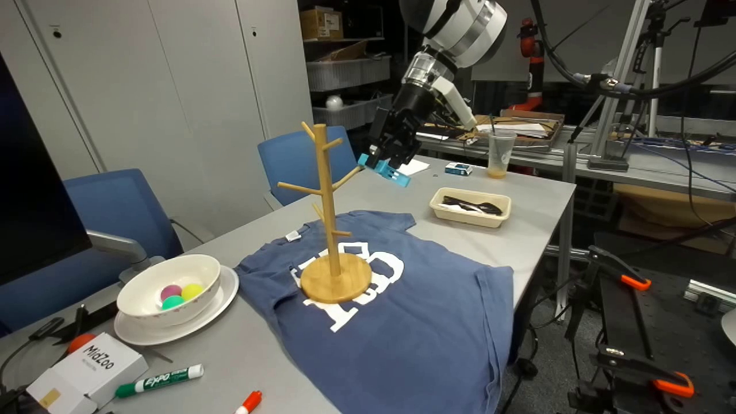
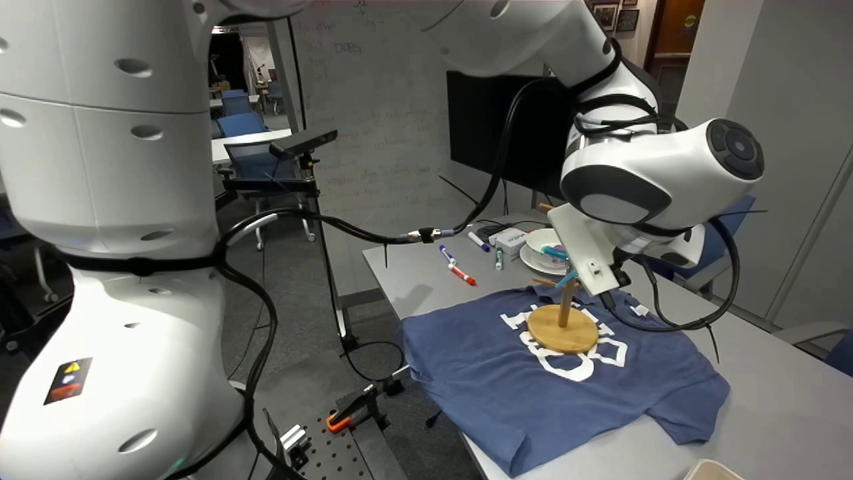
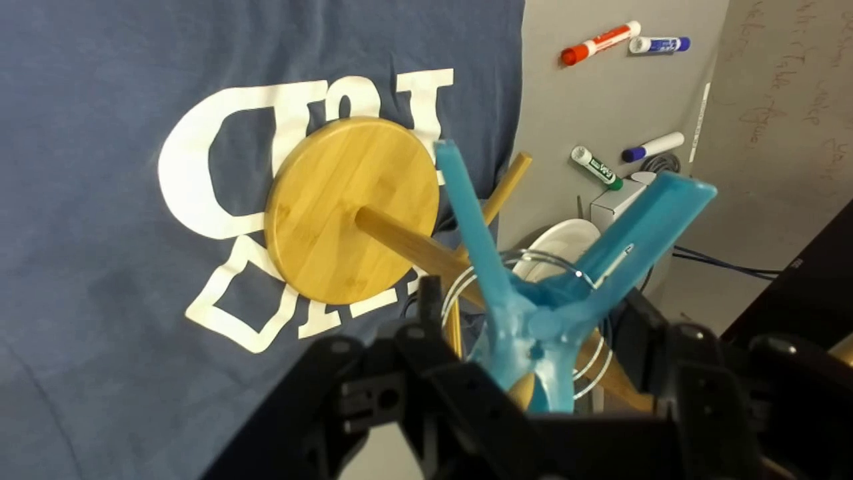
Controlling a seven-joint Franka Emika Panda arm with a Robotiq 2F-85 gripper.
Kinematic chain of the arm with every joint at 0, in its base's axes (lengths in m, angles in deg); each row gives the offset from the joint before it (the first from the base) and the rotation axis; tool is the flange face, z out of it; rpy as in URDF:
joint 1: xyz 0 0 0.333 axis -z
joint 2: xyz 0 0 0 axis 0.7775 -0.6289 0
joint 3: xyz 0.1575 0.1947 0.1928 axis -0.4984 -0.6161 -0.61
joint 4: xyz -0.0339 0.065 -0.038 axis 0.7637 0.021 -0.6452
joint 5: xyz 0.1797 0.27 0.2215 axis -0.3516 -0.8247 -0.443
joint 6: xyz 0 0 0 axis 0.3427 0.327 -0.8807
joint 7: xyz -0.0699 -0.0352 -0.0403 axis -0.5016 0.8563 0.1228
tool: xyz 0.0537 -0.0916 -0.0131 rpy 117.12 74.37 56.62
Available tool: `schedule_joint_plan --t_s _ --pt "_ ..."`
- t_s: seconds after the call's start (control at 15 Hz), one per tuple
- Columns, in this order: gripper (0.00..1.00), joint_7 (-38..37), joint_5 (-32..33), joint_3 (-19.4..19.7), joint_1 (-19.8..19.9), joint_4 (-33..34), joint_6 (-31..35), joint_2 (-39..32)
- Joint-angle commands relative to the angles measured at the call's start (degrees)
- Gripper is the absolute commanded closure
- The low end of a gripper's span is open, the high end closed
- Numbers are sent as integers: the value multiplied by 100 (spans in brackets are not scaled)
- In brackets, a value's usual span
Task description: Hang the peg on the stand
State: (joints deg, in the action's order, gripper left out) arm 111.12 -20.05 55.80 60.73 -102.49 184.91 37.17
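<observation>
Teal and pinched in the gripper (image 3: 533,297), the peg (image 3: 545,323) lies crosswise to it, one end just beside a branch (image 1: 347,177) of the stand (image 1: 326,195), contact unclear, so lining up that end probably decides the hang

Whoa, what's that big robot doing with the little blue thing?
A robot arm has a blue peg between its fingers, beside a wooden stand. The job is to hang the peg on the stand. In an exterior view, the tip of one branch is right by the peg, but I can't tell whether the peg is hooked on yet; the fingers are squeezing it. The stand is upright, its round base on a blue T-shirt.
</observation>
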Motion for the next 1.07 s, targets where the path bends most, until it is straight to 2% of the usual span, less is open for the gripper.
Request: schedule_joint_plan --t_s 0.0,1.0 --pt "64 95 62 34 -34 230 7 -203" --pt "64 157 -12 -133 -49 596 -29 -546"
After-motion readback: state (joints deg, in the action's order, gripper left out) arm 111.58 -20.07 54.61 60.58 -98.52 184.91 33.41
